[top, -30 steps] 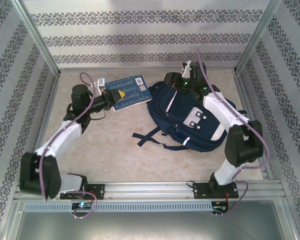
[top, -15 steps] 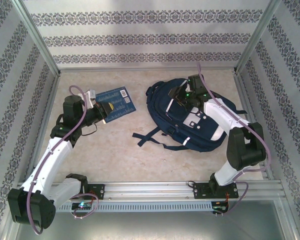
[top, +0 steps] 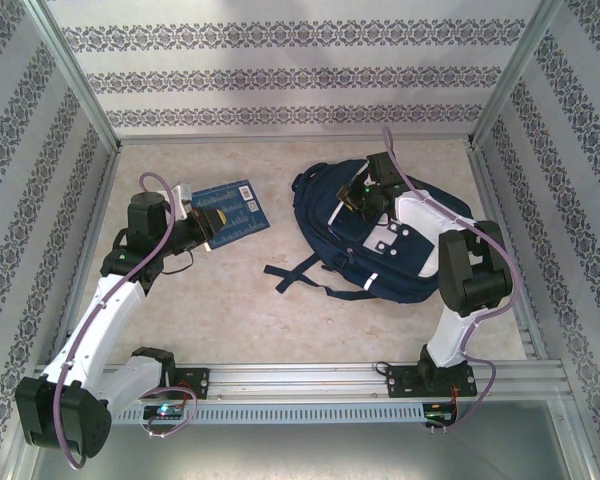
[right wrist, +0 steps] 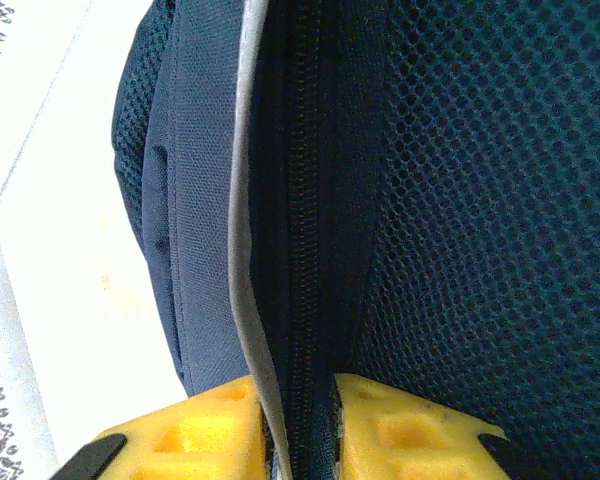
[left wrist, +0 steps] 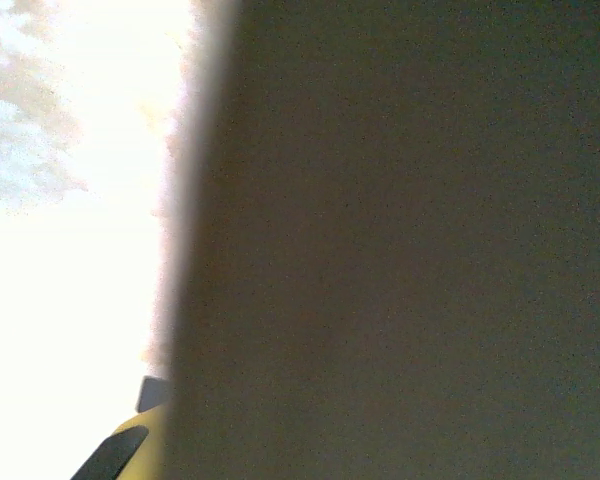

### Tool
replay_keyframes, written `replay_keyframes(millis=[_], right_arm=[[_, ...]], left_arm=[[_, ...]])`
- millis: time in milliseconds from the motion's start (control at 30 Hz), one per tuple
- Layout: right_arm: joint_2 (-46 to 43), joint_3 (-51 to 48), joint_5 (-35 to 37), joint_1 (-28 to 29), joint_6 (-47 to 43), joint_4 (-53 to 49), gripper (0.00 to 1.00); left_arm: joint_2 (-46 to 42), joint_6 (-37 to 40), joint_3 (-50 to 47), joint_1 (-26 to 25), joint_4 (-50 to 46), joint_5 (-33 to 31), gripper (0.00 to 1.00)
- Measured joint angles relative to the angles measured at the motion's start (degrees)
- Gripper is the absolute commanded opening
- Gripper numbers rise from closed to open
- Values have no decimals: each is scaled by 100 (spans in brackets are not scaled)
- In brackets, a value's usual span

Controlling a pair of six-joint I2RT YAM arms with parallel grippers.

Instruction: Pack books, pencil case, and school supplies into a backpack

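A dark blue book (top: 236, 207) with pale labels is held off the table at the left, with my left gripper (top: 206, 216) shut on its near edge. In the left wrist view the book's dark cover (left wrist: 400, 240) blocks almost everything, and a yellow fingertip (left wrist: 130, 452) peeks out at the bottom left. The navy backpack (top: 400, 255) lies right of centre, its straps trailing left. My right gripper (top: 364, 196) is at its upper part. In the right wrist view that gripper (right wrist: 300, 440) is shut on the backpack's zipper edge (right wrist: 300, 250), beside a grey piping strip. The pencil case and school supplies are out of view.
Patterned walls and metal frame posts (top: 80, 90) close in the table on three sides. A dark strap (top: 292, 275) of the backpack reaches toward the table's middle. A metal rail (top: 310, 378) runs along the near edge by the arm bases.
My left arm has drawn the blue book back to the left, away from the backpack. My right gripper has moved nearer over the backpack's top and closed on its zipper edge.
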Motion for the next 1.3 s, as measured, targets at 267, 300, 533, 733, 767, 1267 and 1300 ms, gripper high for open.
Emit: replay_keyframes(millis=[267, 300, 533, 733, 767, 1267, 1300], right_arm=[[-24, 74, -13, 11, -149, 2, 25], [-22, 87, -31, 11, -155, 2, 25], [-20, 350, -114, 11, -210, -94, 23], [184, 634, -116, 87, -249, -264, 23], [236, 662, -116, 87, -249, -271, 23], [568, 780, -350, 162, -485, -286, 0], [544, 800, -481, 164, -573, -310, 0]], left_arm=[[-24, 22, 0, 0, -125, -15, 0], [-24, 22, 0, 0, -127, -15, 0], [-24, 22, 0, 0, -129, -15, 0], [-24, 22, 0, 0, -131, -15, 0], [-24, 22, 0, 0, -131, -15, 0], [-72, 28, 9, 0, -297, -223, 0], [-94, 42, 28, 0, -398, -299, 0]])
